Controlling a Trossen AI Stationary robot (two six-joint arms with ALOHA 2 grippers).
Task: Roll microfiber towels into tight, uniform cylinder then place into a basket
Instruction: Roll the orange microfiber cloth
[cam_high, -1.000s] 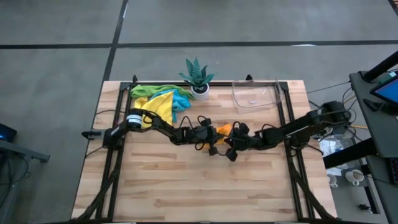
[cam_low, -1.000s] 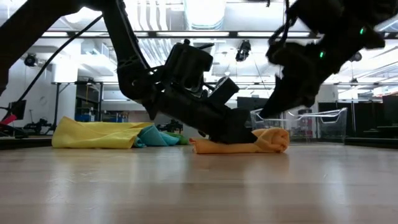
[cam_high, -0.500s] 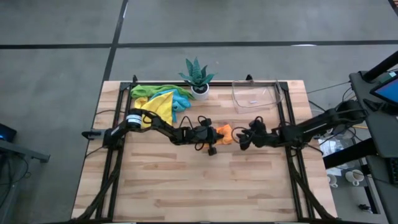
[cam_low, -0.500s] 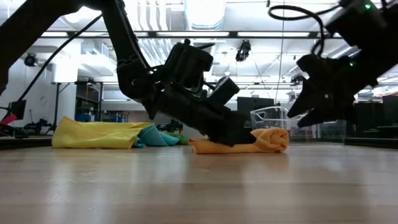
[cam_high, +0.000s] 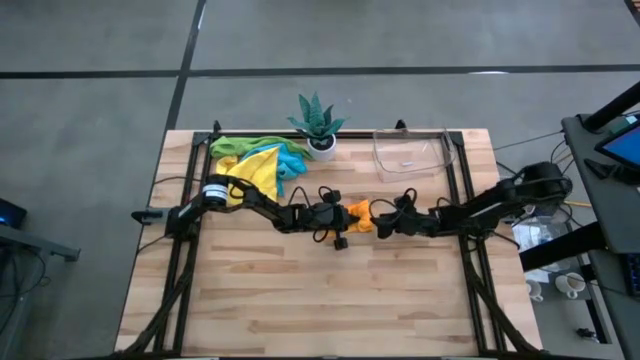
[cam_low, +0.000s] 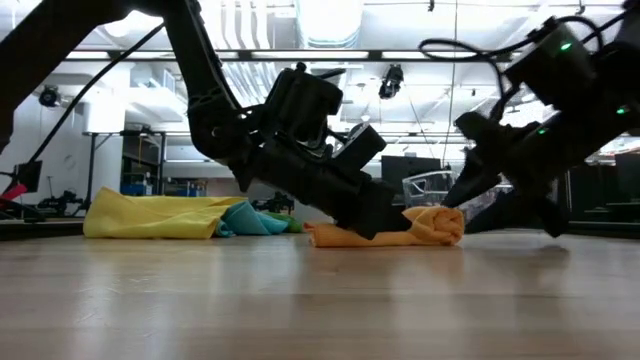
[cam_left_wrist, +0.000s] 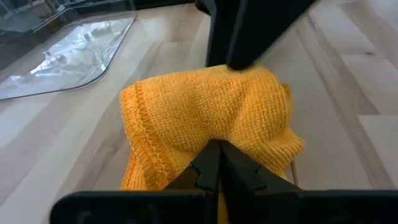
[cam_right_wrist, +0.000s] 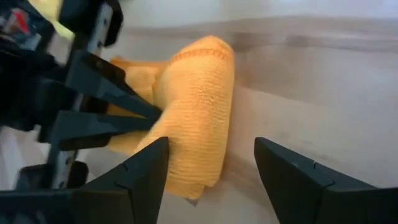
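High view: we find spare towels (cam_high: 255, 160) heaped at the counter's (cam_high: 300, 290) far left, then the left pincer (cam_high: 345, 214) pressed together on the orange towel (cam_high: 360, 212) at mid-counter. We note the right pincer (cam_high: 384, 222) spread beside that towel, with the basket (cam_high: 412, 155) far right.

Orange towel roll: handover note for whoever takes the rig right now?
Left end effector: shut on the orange towel, pinning it at mid-table.
Right end effector: open, jaws either side of the roll's end, not gripping.
Orange towel: partly rolled, loose at one end.
Other towels: unrolled heap at the table's far left, beside the potted plant.
Basket: far right of the table, no rolls inside.
Done: none delivered.
Left: finish and tighten the orange roll, basket it, then the heap.
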